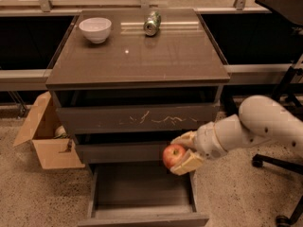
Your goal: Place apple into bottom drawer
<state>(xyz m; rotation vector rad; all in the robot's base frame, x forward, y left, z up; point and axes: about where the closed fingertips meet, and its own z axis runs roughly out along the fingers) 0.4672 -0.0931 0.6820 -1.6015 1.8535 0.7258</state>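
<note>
Nearest, the dark grey-brown bottom drawer point(142, 220) stands pulled out below the bench's front edge, its shallow tray bare. Above the tray's right side, the small round red apple with yellowish patches point(172, 155) is off the drawer floor, clasped between the two tan fingers point(186, 138) of the gripper point(180, 153). The gripper reaches in from the right on a white arm point(255, 124), under the bench's front right corner. Behind the apple sits the narrower middle drawer front point(120, 152), and above that the drawer front with white scratches point(142, 119). An open brown cardboard box point(45, 138) stands on the floor beyond the left edge. On the brown bench top point(137, 60), a white bowl point(95, 29) sits by the far left corner, and a green can point(152, 22) lies on its side near the far edge.
</note>
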